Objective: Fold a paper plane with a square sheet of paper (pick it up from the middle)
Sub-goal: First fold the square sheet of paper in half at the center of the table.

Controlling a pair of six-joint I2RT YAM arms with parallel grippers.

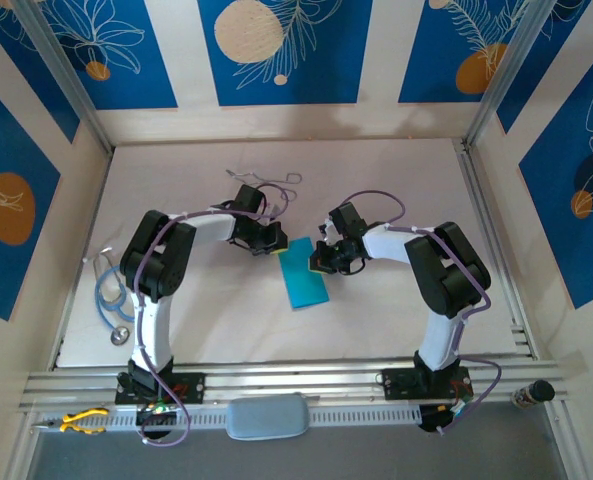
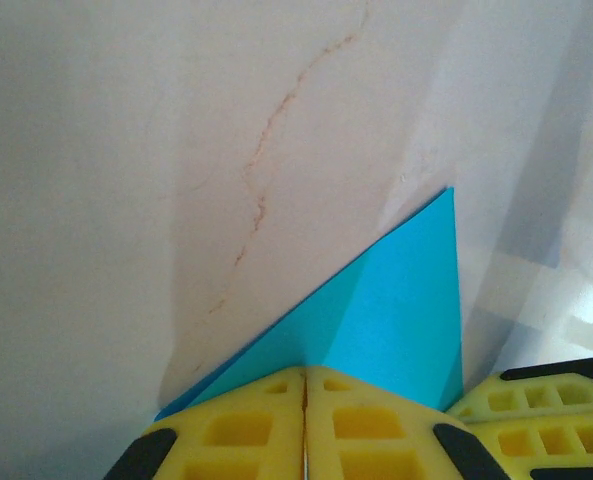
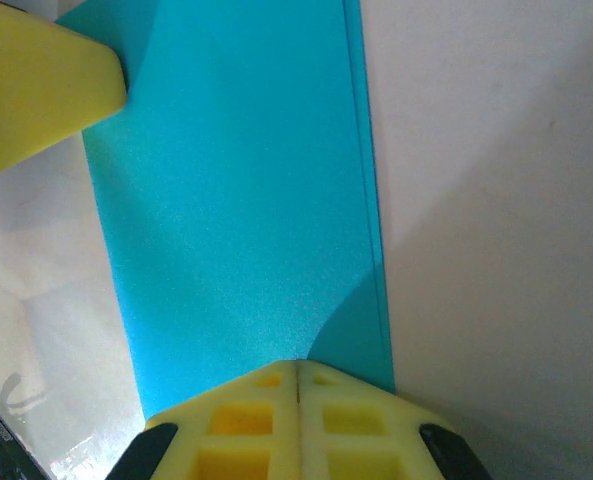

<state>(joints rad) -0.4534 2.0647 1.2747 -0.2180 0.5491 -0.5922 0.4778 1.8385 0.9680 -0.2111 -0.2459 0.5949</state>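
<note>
The thin cyan-blue sheet of paper [image 1: 304,277] lies flat on the white table [image 1: 396,180], in the middle between the two arms. It is folded into a long strip. In the left wrist view one corner slopes like a triangle. The left gripper [image 1: 276,243] is closed tight, with its yellow tips on the far end of the paper. The right gripper [image 1: 326,262] is closed tight too, with its tips on the paper's right side. Whether any paper is pinched between the tips cannot be told. The step looks like pressing a fold flat. To do it well, one gripper should hold the paper down while the other slides slowly along the crease, so nothing slips or wrinkles.
</note>
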